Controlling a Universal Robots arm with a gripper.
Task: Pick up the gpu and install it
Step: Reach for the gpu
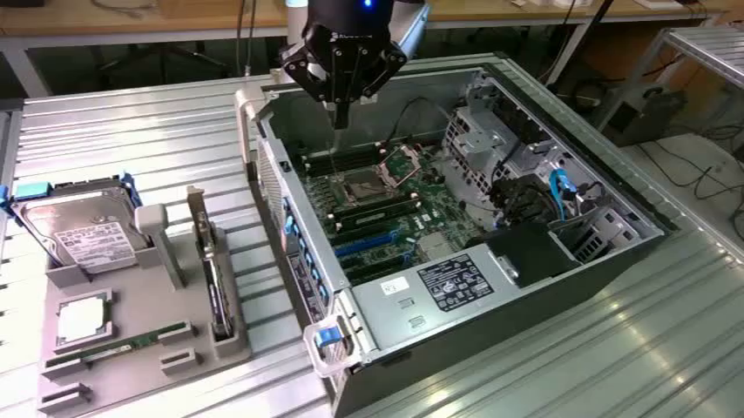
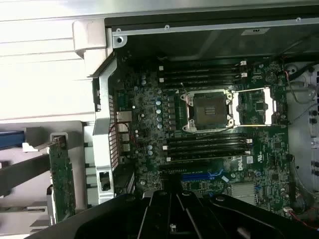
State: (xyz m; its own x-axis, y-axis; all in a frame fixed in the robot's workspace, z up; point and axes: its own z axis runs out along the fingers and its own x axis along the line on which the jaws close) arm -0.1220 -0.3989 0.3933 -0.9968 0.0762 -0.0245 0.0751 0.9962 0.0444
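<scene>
The gpu [image 1: 209, 261] stands on its edge in a slot of the grey holder [image 1: 163, 300], at the exterior view's left of the open computer case [image 1: 605, 261]. In the wrist view the gpu [image 2: 62, 179] shows its brownish-green board side, outside the case wall. My gripper [image 1: 340, 117] hangs above the far end of the case, over the motherboard, well away from the gpu. Its fingers point down, pressed together with nothing between them. The wrist view has the black gripper [image 2: 172, 201] over the board near the blue slot [image 2: 202, 175].
A silver hard drive [image 1: 87, 231], a processor chip [image 1: 84, 318] and a green memory stick [image 1: 117, 346] also sit in the holder. Inside the case are the processor socket [image 1: 366, 183], blue slots [image 1: 366, 244], drive cages [image 1: 489, 131] and cables. The ribbed metal table [image 1: 139, 139] surrounds everything.
</scene>
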